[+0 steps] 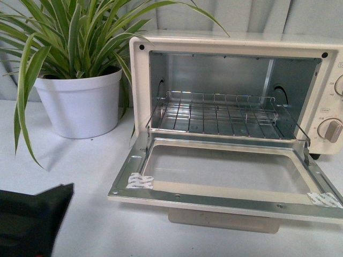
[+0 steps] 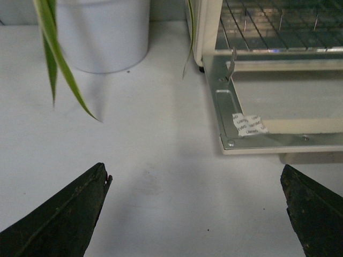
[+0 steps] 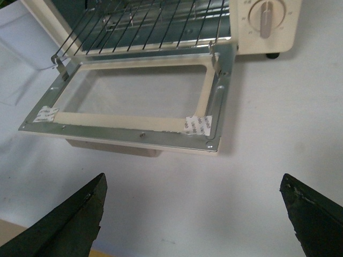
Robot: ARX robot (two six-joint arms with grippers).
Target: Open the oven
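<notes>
While both grippers' jaws gape empty, oven facing the robot, door flat (long axis crosswise).

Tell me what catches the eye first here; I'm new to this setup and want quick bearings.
The cream oven stands right of centre on the white table, its glass door folded down flat and the wire rack drawn partly forward. To its left sits a striped leafy plant in a white pot. Both the left gripper and right gripper are open, short of the door.
</notes>
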